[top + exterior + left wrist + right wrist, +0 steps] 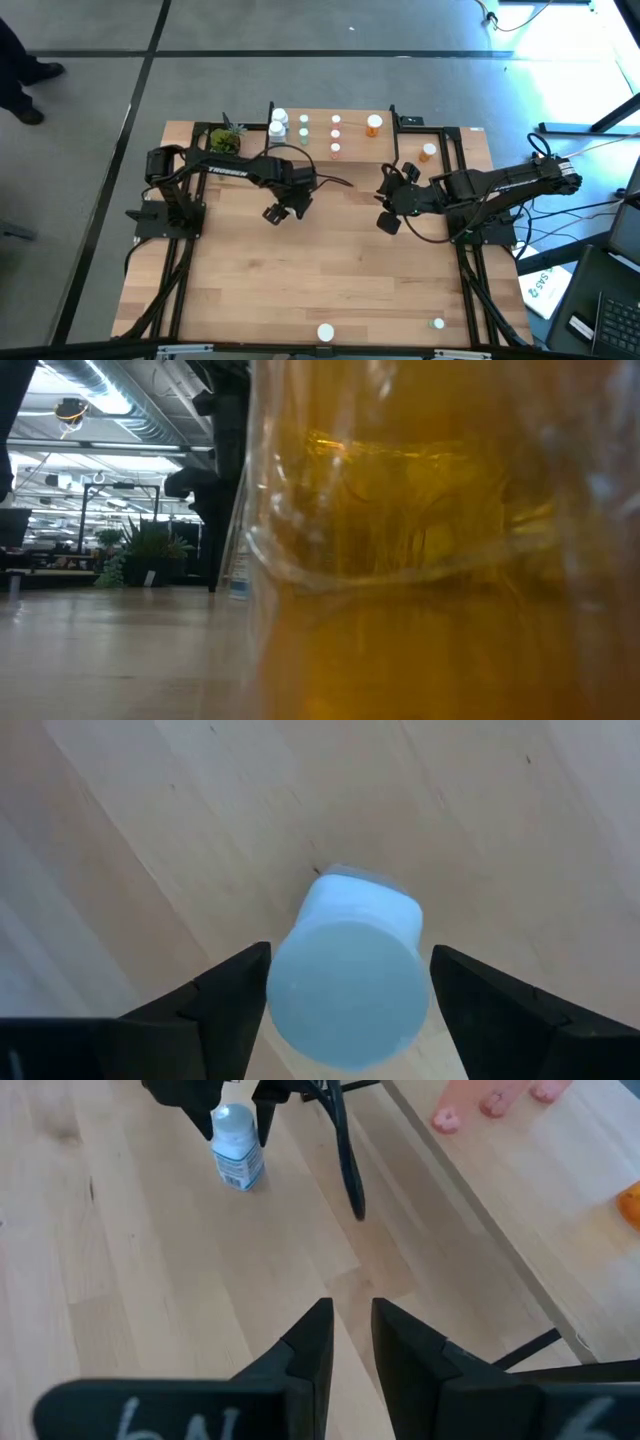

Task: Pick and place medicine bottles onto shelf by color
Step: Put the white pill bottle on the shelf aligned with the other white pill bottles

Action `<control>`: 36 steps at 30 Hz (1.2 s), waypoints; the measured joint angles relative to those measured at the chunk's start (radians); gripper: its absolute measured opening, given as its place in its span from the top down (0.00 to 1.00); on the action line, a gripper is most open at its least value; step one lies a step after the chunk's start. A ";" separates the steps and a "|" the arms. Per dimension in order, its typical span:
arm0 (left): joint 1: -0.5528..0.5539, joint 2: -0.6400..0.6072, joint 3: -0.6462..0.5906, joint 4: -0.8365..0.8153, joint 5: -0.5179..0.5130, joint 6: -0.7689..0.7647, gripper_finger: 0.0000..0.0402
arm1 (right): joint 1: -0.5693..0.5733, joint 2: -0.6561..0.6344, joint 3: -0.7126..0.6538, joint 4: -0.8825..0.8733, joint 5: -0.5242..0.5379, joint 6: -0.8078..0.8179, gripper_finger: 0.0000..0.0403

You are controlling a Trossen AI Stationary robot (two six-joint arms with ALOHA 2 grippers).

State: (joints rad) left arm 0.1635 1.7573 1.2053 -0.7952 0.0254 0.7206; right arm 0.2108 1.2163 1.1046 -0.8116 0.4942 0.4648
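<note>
A white bottle with a white cap (348, 982) stands upright on the tabletop, left of centre; it also shows in the right wrist view (237, 1148). My left gripper (284, 208) is open above it, pointing down, one finger close on either side of the cap. My right gripper (388, 208) hovers right of centre, slightly open and empty (350, 1335). The shelf (350, 138) stands at the far edge with white (278, 122), pale green (305, 126), pink (335, 128) and orange (373, 124) bottles on it.
A small potted plant (226, 138) stands left of the shelf. An orange bottle (428, 152) stands by the shelf's right end. A white bottle (325, 332) and a green one (438, 323) stand at the near edge. An orange translucent thing (440, 560) fills most of the low view.
</note>
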 joint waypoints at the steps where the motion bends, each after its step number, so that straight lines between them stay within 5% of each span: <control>1: 0.000 0.000 0.000 0.001 0.000 0.003 0.33 | 0.000 0.000 0.000 0.000 0.000 0.000 0.82; 11: 0.000 0.000 0.000 0.021 0.000 -0.001 0.36 | 0.000 0.000 0.000 0.000 0.000 0.000 0.82; 23: -0.001 -0.001 0.000 0.020 0.000 -0.054 0.58 | 0.000 0.000 0.000 0.000 0.000 0.001 0.82; 36: -0.011 -0.024 0.041 -0.026 -0.007 -0.194 0.60 | 0.000 0.000 0.000 -0.001 -0.001 0.000 0.82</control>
State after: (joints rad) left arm 0.1521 1.7331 1.2465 -0.8217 0.0182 0.5267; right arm 0.2108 1.2163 1.1046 -0.8124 0.4934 0.4649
